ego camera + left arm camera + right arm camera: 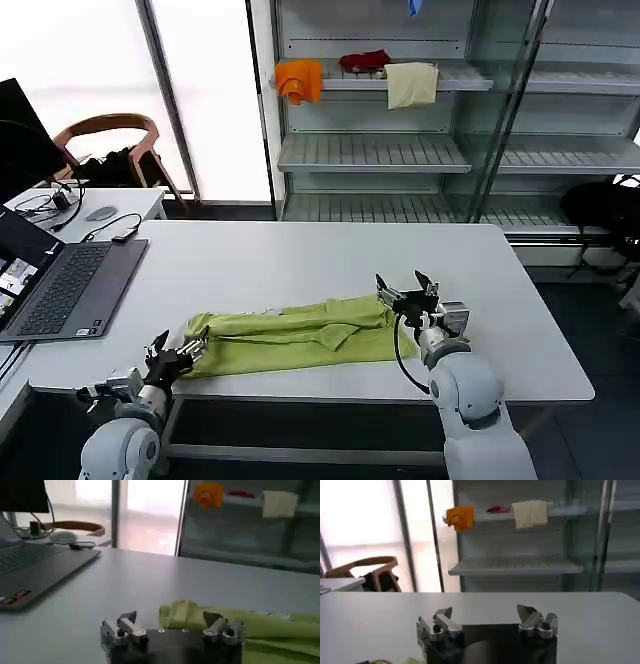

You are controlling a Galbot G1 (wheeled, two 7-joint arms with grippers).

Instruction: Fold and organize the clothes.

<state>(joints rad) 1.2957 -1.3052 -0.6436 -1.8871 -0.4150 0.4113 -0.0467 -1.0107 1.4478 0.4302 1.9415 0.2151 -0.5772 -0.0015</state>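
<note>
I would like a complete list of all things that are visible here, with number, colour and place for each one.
T-shirt: one, lime yellow-green, lying partly folded along the near edge of the table.
Table: one, white, in front of the robot.
Laptop: one, grey, open, on the table's left side.
Side table: one, white, behind the laptop, with a mouse and cables.
Chair: one, brown wood, by the window.
Shelf unit: one, grey metal, behind the table.
Cloths on the top shelf: orange cloth, red cloth, cream cloth.
Left claw: open, at the T-shirt's left end.
Right claw: open, at the T-shirt's right end.
</note>
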